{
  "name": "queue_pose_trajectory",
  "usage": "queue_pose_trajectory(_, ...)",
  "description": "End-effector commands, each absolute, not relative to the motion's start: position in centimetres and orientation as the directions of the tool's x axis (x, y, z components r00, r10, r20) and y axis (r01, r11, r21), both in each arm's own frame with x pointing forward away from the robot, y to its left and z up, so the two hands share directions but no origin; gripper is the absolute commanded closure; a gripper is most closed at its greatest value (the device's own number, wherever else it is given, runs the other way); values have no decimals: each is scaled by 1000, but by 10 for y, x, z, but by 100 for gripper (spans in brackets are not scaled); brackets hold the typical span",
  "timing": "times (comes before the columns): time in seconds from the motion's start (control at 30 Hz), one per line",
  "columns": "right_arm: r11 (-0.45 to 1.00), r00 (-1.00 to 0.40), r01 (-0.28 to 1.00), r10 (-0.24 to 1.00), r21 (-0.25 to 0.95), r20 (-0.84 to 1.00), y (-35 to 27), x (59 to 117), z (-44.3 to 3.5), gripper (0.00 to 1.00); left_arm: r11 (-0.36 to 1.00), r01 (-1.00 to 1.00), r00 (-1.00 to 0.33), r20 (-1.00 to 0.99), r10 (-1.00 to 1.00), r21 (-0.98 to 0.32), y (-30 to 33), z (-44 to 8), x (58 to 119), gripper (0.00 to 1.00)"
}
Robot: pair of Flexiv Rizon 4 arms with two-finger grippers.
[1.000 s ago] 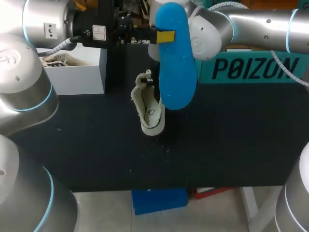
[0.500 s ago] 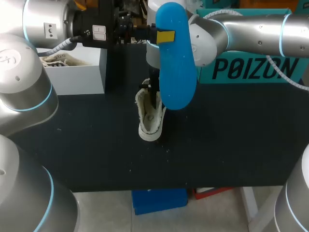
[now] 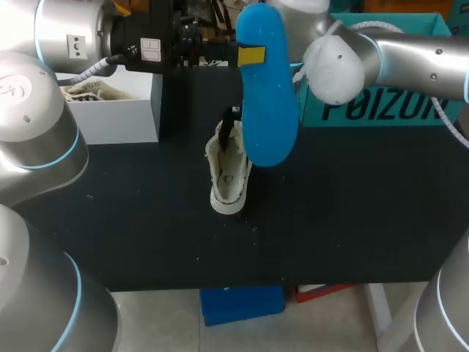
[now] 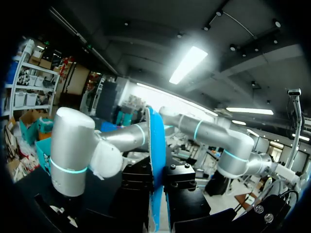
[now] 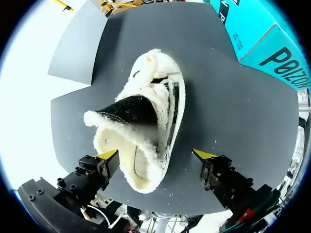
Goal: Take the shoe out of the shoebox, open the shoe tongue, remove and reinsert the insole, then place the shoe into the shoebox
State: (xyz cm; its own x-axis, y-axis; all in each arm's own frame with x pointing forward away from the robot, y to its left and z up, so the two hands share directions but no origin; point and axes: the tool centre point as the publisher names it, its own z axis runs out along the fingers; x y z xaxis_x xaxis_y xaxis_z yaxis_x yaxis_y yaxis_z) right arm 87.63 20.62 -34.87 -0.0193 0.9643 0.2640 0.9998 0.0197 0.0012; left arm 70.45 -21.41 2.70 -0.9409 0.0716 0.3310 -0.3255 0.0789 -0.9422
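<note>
A white fleece-lined shoe [image 3: 227, 176] rests on the black table, its dark tongue [image 5: 131, 111] pulled up and back so the inside shows. My right gripper [image 5: 156, 155] hangs open above the shoe [image 5: 155, 121], one yellow tip on each side of the heel end, touching nothing. In the head view the right gripper is mostly hidden behind the blue insole [image 3: 267, 95]. My left gripper [image 4: 158, 194] is shut on that insole [image 4: 155, 155] and holds it upright, high above the table's far side. A yellow tip [image 3: 251, 55] of the left gripper shows against the insole.
A teal shoebox [image 3: 399, 103] stands at the table's back right behind my right arm. A white box [image 3: 110, 103] with another shoe in it sits at the back left. Open black tabletop [image 3: 337, 213] lies in front of and beside the shoe.
My right gripper has opened, let go of the shoe's tongue and drawn up and back. The shoe went from tilted and lifted to resting on the table. The left arm with the insole stayed put.
</note>
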Motion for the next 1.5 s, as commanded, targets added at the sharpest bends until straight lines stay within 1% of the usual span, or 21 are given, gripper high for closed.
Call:
queue_pose_trajectory(0.03,7,-36,997,922,75,386,186,862,-336,0,76,-324,-942,329,69,-943,-217,26,704,100)
queue_pose_trajectory(0.13,11,-52,995,900,95,434,187,862,-328,0,76,-324,-942,329,69,-943,-217,26,704,100)
queue_pose_trajectory(0.2,-1,-56,994,864,112,500,188,861,-320,0,76,-324,-942,329,69,-943,-217,26,704,100)
queue_pose_trajectory(0.37,-12,-123,978,773,209,623,194,861,-293,0,76,-324,-942,329,69,-943,-217,26,704,100)
queue_pose_trajectory(0.43,10,-158,970,783,242,602,195,861,-282,0,76,-324,-942,329,69,-943,-217,26,704,100)
queue_pose_trajectory(0.93,10,-158,970,783,242,602,195,861,-282,0,76,-324,-942,329,69,-943,-217,26,704,100)
queue_pose_trajectory(1.0,-57,-134,971,676,232,725,190,857,-282,0,76,-324,-942,329,69,-943,-217,26,704,100)
queue_pose_trajectory(1.03,-71,-127,970,669,233,732,188,856,-281,0,76,-324,-942,329,69,-943,-217,26,704,100)
queue_pose_trajectory(1.1,-103,-125,969,576,223,808,186,855,-279,0,76,-324,-942,329,69,-943,-217,26,704,100)
queue_pose_trajectory(1.13,-107,-126,968,572,226,811,184,855,-278,0,76,-324,-942,329,69,-943,-217,26,704,100)
queue_pose_trajectory(1.37,-168,-155,957,390,236,908,178,854,-268,0,76,-324,-942,329,69,-943,-217,26,704,100)
queue_pose_trajectory(1.5,-186,-163,955,318,230,934,176,855,-266,0,76,-324,-942,329,69,-943,-217,26,704,100)
